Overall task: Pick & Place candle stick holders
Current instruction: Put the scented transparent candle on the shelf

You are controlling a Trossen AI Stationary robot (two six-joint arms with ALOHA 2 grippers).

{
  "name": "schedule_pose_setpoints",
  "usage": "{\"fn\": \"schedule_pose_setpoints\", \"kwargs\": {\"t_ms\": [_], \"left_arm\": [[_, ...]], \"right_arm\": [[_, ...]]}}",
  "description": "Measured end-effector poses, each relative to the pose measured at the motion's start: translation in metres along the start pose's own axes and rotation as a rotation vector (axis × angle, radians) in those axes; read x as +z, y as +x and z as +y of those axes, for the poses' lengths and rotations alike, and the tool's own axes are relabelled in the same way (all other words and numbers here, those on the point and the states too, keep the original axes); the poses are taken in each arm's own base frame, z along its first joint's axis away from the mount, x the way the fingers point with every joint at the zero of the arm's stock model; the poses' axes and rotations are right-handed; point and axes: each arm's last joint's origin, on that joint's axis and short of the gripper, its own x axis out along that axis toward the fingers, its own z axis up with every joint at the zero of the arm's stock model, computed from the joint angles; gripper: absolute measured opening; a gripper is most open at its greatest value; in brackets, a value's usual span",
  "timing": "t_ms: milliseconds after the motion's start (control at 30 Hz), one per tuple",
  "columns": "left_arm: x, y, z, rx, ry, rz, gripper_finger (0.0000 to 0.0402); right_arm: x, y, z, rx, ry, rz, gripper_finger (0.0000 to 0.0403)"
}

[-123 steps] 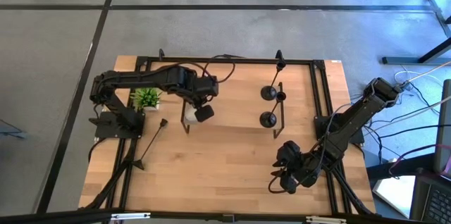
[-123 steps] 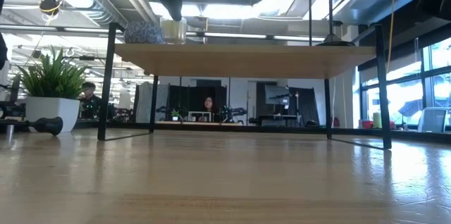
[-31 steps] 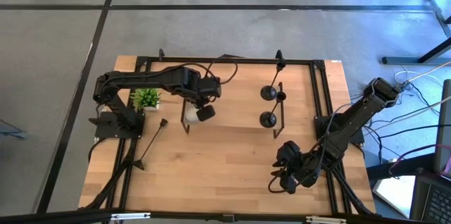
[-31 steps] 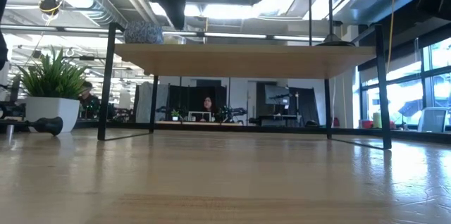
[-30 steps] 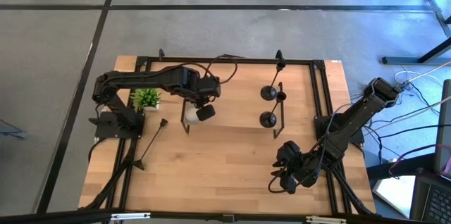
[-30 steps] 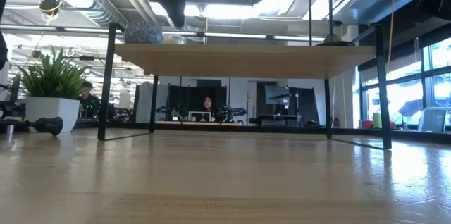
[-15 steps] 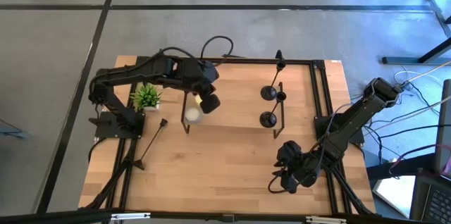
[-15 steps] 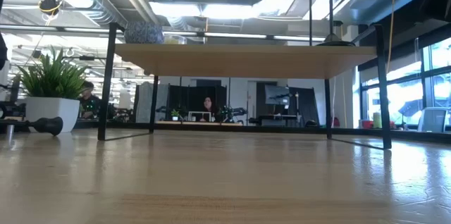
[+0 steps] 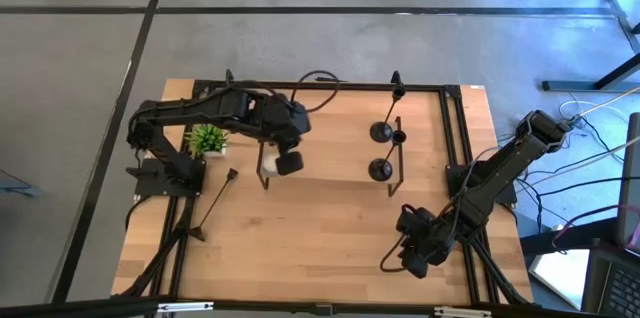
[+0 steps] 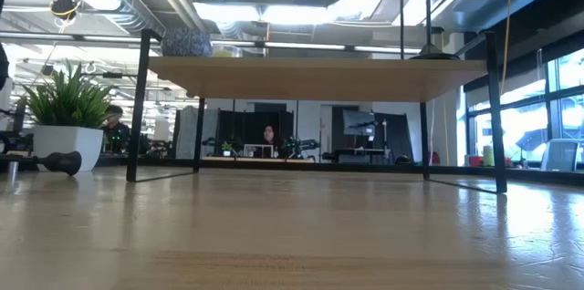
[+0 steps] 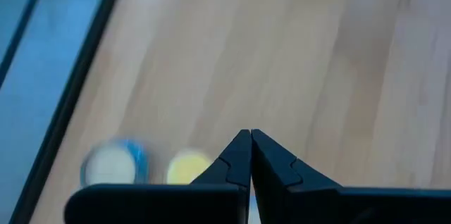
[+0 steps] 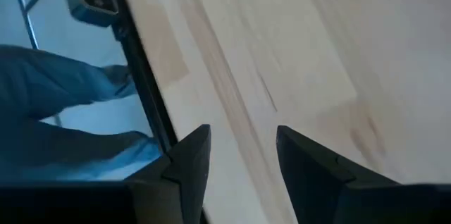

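Left side of the surface (image 9: pixel 300 228): small potted plant (image 9: pixel 208 139), green leaves in a white pot, near the left arm base. Just right of it one candlestick (image 9: pixel 215 201) lies flat on the wood, thin black stem, round base toward the front edge.

Left gripper (image 9: pixel 287 161) hangs over the left end of the shelf (image 10: pixel 315 77); fingers (image 11: pixel 275 160) pressed together, nothing between them. Under it, two small round candles, one white (image 11: pixel 113 165), one yellow (image 11: pixel 188 167), sit side by side on the shelf top, blurred.

Shelf: light wood slab on thin black legs. At its right end two more candlesticks stand upright (image 9: pixel 382 132) and (image 9: pixel 382 169), flat round bases, close together. Three candlesticks total: one down, two up.

Right gripper (image 9: pixel 415 255) sits low near the front right corner of the surface, well apart from the shelf; fingers (image 12: pixel 190 155) spread moderately, empty, bare wood grain between them.

Low view: people in the room behind.
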Motion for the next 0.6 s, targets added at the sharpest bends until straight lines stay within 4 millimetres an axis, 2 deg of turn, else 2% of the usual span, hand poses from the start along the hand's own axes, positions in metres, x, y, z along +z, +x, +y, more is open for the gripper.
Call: {"fn": "schedule_pose_setpoints", "kwargs": {"t_ms": [167, 267, 367, 600], "left_arm": [[-0.014, 0.008, 0.004, -0.016, 0.079, 0.148, 0.0002], [-0.019, 0.024, 0.007, -0.162, 0.074, 0.212, 0.0001], [-0.019, 0.046, 0.004, -0.302, 0.073, 0.188, 0.0001], [-0.026, 0.059, 0.001, -0.207, 0.04, 0.213, 0.0002]], "right_arm": [[0.0, 0.0, -0.004, -0.036, 0.205, 0.004, 0.0167], [0.002, 0.0, -0.005, -0.041, 0.278, -0.01, 0.0167], [0.009, 0.001, -0.006, -0.037, 0.324, -0.026, 0.0167], [0.029, 0.003, -0.007, 0.011, 0.399, -0.077, 0.0167]]}}
